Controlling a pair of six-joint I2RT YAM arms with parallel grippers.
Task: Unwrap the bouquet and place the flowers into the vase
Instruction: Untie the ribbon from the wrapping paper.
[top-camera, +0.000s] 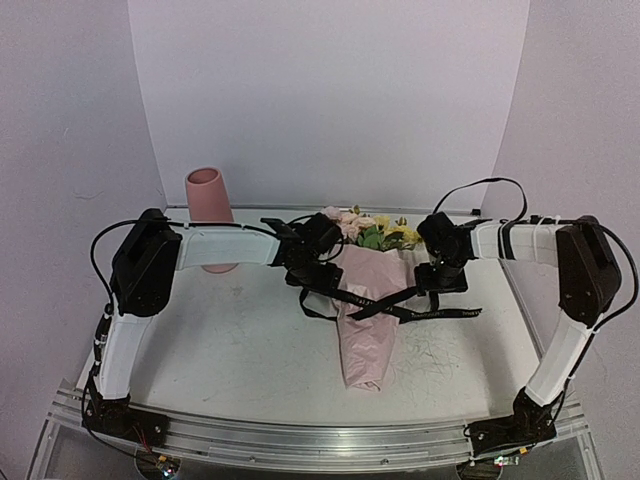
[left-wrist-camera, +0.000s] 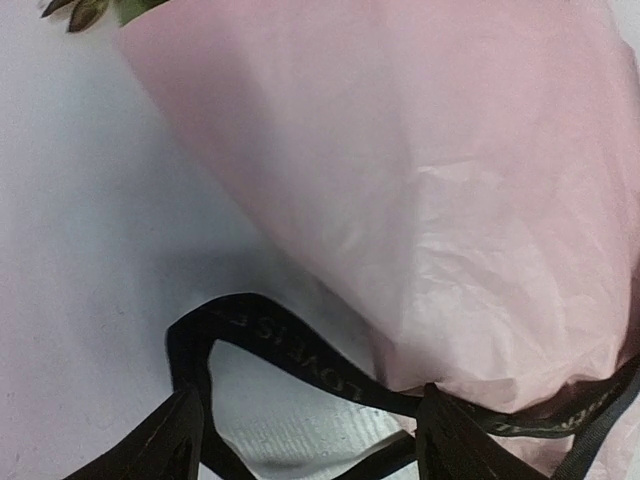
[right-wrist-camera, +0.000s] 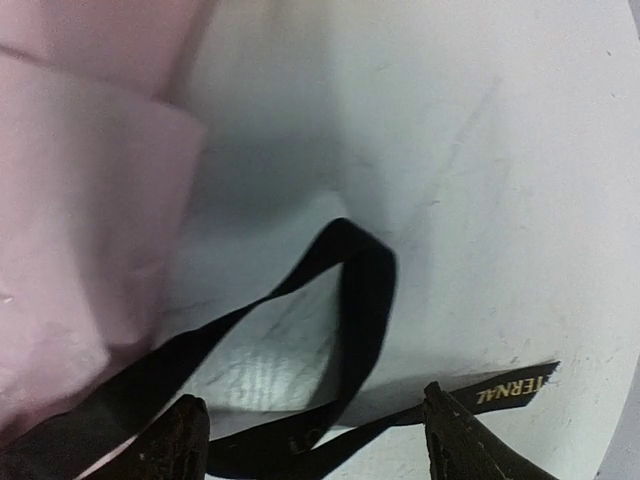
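The bouquet (top-camera: 362, 310) lies wrapped on the desk (top-camera: 230, 340). The left gripper (left-wrist-camera: 315, 442) and right gripper (right-wrist-camera: 315, 440) hang released, each straddling a ribbon (right-wrist-camera: 365, 290) loop. An off-centre pinch could catch paper (left-wrist-camera: 430, 200) and drag the flowers (top-camera: 365, 228).

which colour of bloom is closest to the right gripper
The yellow blooms: they lie furthest right, just beside the right gripper, while the pink blooms and cream blooms sit further left.
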